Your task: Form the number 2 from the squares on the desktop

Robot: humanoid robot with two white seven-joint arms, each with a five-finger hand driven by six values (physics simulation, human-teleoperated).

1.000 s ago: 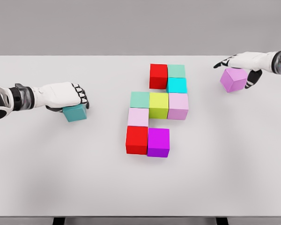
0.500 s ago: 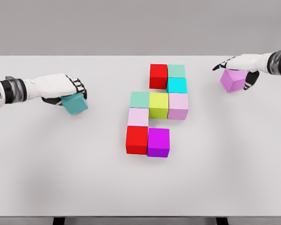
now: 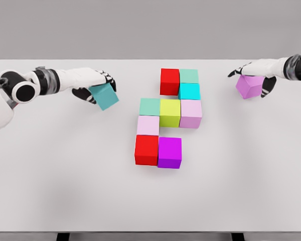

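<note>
Digit 2 mostly built; two cubes still out.
Nine cubes (image 3: pixel 170 112) sit mid-table (image 3: pixel 65 175). Left hand (image 3: pixel 93 83) fingers grip teal cube (image 3: pixel 105 96), lifted, tilted; right hand (image 3: pixel 256 70) open over pink cube (image 3: pixel 248 86) far right.

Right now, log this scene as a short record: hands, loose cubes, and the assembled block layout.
left hand: shut on teal cube, cube tilted
right hand: over purple cube, fingers open
table: white
top row: red cube, green cube
second row: cyan cube
middle row: green, yellow cube, pink
below: pale pink cube
bottom row: red, magenta cube
</note>
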